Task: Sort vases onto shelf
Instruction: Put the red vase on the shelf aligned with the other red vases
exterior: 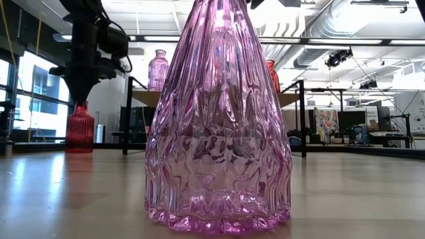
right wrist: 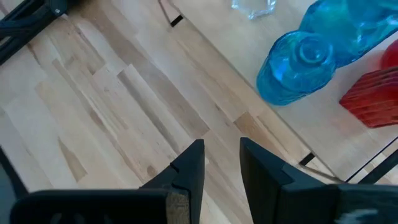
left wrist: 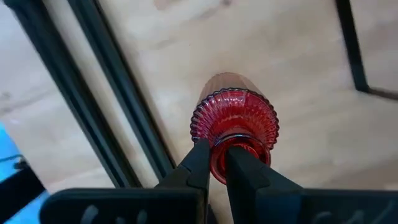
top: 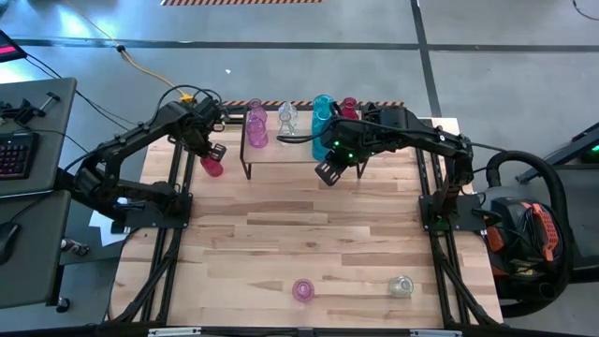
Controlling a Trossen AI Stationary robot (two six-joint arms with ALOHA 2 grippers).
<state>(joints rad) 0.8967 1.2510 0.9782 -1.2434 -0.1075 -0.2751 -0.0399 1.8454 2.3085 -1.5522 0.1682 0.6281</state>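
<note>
The shelf point(top: 281, 154) stands at the far middle of the table point(top: 299, 243), a light board on thin black legs. On it are two pink vases point(top: 256, 129) at the left end, one behind the other, two clear vases point(top: 287, 118) just right of them, one behind the other, and two teal vases point(top: 322, 122) toward the right end, again one behind the other. A red vase point(top: 349, 107) stands at the far right corner, close beside the teal pair.

Just off the shelf's left end, a second red vase, ribbed point(top: 212, 166), stands upright on the table. The left gripper point(top: 216, 150) is clenched on its rim: in the left wrist view the two dark fingers point(left wrist: 198, 163) press on either side of the wall of that vase's mouth, one inside the opening and one outside. In the low view it shows at the far left point(exterior: 80, 127), its base on the table under the dark arm.

The right gripper point(top: 328, 172) hovers over the table just in front of the shelf's right end, released and holding nothing; its fingers point(right wrist: 189, 163) stand apart above bare wood, with a teal vase point(right wrist: 297, 67) near them.

Near the table's front edge stand a lone pink vase point(top: 302, 290) in the middle, and a lone clear vase point(top: 401, 286) well to its right. The pink one fills the low view point(exterior: 218, 126).
</note>
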